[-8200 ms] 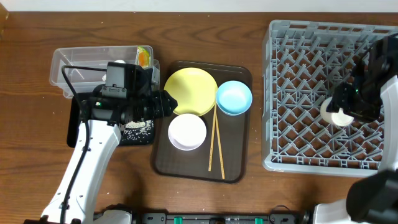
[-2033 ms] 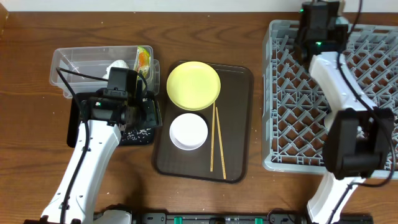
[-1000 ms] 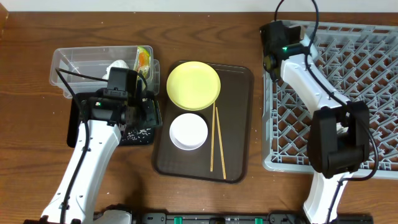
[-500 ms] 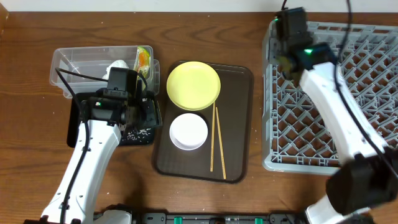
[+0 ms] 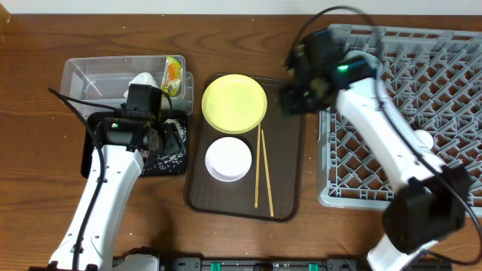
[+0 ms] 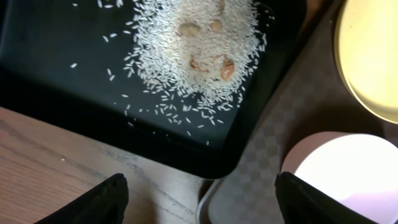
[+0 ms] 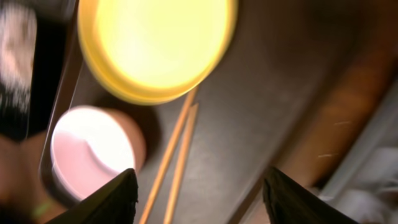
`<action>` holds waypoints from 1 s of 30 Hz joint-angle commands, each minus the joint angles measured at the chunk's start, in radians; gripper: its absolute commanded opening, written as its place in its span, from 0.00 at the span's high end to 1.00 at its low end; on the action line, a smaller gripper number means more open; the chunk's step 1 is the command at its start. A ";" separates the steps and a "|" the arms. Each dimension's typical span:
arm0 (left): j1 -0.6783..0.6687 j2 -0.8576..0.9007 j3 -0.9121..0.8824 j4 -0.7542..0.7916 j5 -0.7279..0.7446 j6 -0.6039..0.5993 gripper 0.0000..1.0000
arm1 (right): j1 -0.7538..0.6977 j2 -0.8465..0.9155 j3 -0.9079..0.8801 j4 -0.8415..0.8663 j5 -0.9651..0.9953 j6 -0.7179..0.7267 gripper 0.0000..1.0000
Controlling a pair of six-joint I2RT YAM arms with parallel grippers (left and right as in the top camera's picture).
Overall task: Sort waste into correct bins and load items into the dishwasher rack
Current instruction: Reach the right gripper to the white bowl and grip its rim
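Observation:
My left gripper hangs open and empty over the near right corner of the shallow black tray, where the rice scraps lie in a heap. The clear tub holds the crumpled napkin and the wrapper. My right gripper is open and empty above the brown tray's far right part. Below it lie the yellow plate, the white-pinkish bowl and the chopsticks. The grey rack stands at the right with a pale cup in it.
The dark brown serving tray lies in the middle between the bins and the rack. Its pale rim sits right beside the black tray's corner. My right arm reaches across the rack's left edge. Bare wooden table runs along the front.
My right arm has swung from the rack's far left corner to over the brown tray. My left gripper has opened wider and shifted slightly.

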 commanded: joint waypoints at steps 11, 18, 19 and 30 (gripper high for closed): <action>0.005 -0.002 0.008 -0.011 -0.036 -0.032 0.20 | 0.239 0.227 -0.005 -0.029 -0.037 0.099 0.53; 0.005 -0.002 0.008 -0.011 -0.036 -0.032 0.20 | 0.247 0.268 -0.005 -0.021 0.055 0.127 0.73; 0.005 -0.002 0.008 -0.011 -0.036 -0.032 0.20 | 0.246 0.268 -0.005 -0.021 0.063 0.127 0.78; 0.005 -0.002 0.008 -0.011 -0.035 -0.032 0.20 | 0.244 0.268 -0.004 -0.018 0.067 0.132 0.99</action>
